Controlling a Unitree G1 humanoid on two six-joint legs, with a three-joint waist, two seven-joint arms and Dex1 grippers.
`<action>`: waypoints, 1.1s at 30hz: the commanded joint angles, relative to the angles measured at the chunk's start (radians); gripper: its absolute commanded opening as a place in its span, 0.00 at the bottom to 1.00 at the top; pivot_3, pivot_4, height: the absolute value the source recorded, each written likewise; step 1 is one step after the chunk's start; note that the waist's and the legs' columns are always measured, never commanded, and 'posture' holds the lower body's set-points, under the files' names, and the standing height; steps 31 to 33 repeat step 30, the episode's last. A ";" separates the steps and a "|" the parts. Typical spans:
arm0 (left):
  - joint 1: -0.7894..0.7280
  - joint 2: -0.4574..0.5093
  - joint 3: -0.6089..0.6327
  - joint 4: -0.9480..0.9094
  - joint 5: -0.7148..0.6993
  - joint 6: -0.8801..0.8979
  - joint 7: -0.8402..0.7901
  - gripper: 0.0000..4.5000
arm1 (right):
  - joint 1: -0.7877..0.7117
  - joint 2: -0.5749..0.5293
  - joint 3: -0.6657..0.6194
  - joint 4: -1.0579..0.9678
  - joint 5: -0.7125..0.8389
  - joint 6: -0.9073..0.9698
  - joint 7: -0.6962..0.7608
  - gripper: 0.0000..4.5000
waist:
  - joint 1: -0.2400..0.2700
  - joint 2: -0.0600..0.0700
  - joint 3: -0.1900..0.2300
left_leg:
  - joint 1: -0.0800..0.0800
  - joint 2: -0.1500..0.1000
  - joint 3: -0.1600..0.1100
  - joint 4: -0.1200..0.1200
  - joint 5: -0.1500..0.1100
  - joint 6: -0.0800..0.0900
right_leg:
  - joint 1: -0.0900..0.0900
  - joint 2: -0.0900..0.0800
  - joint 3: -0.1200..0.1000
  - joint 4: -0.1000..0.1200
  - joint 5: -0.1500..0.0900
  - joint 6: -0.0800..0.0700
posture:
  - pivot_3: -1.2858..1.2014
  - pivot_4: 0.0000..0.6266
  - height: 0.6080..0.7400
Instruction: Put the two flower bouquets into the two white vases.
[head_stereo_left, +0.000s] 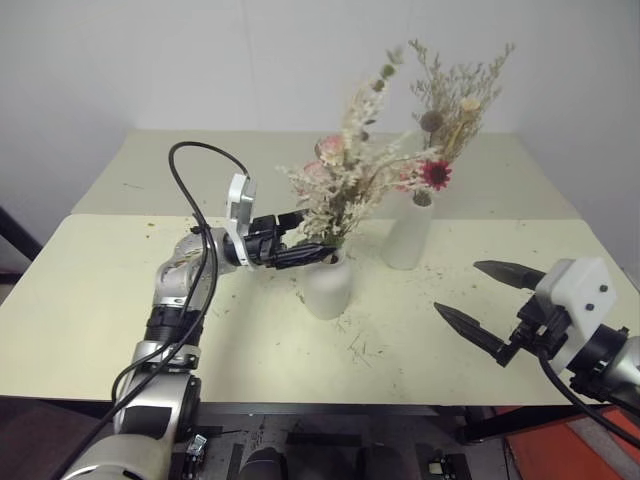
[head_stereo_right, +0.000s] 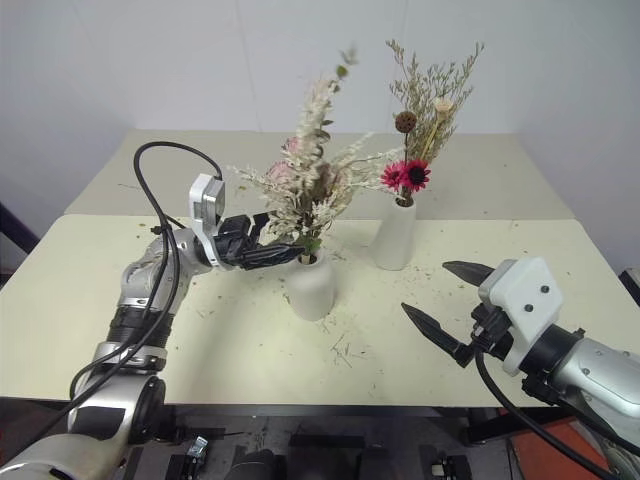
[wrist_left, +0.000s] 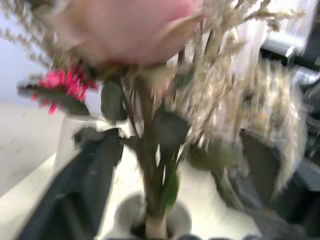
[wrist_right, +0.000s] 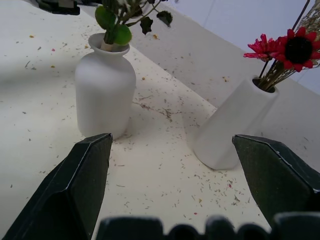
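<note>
The short round-bellied white vase (head_stereo_left: 328, 287) stands mid-table with the pale pink and cream bouquet (head_stereo_left: 345, 175) upright in its neck. My left gripper (head_stereo_left: 315, 233) reaches in from the left just above the vase mouth. Its fingers (wrist_left: 75, 190) are open on either side of the stems, with gaps showing. Behind and to the right, the taller tapering white vase (head_stereo_left: 407, 235) holds the magenta daisy bouquet (head_stereo_left: 437, 172). My right gripper (head_stereo_left: 458, 288) hovers open and empty at the front right, pointing toward both vases (wrist_right: 105, 87).
Bits of dried plant litter the cream table (head_stereo_left: 120, 300) around the vases. A second table top (head_stereo_left: 200, 160) adjoins it at the back, against a white wall. A black cable (head_stereo_left: 195, 200) loops above my left arm.
</note>
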 joint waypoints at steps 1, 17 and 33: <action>0.029 0.078 -0.055 -0.051 0.118 -0.099 0.008 0.99 | -0.004 -0.010 -0.030 -0.004 -0.005 -0.027 0.012 1.00 | 0.000 0.000 0.000 | 0.000 0.000 0.000 0.000 0.000 0.000 | 0.000 0.000 0.000 0.000 0.000 0.000 | 0.52 0.24 1.00; 0.269 0.414 0.252 -0.316 -0.024 -0.022 0.078 0.99 | 0.143 -0.053 -0.344 0.116 0.027 -0.074 0.288 1.00 | 0.007 0.001 -0.001 | 0.000 0.001 0.001 -0.001 0.000 0.000 | 0.000 0.000 0.000 -0.001 0.000 0.000 | 0.52 0.24 1.00; 0.401 0.551 0.296 -0.399 -0.022 -0.002 0.106 0.99 | 0.159 -0.145 -0.446 0.315 -0.082 -0.138 0.443 1.00 | 0.008 0.002 -0.001 | 0.001 0.002 0.002 -0.001 0.000 0.000 | 0.000 0.000 0.000 -0.001 0.000 0.000 | 0.52 0.24 1.00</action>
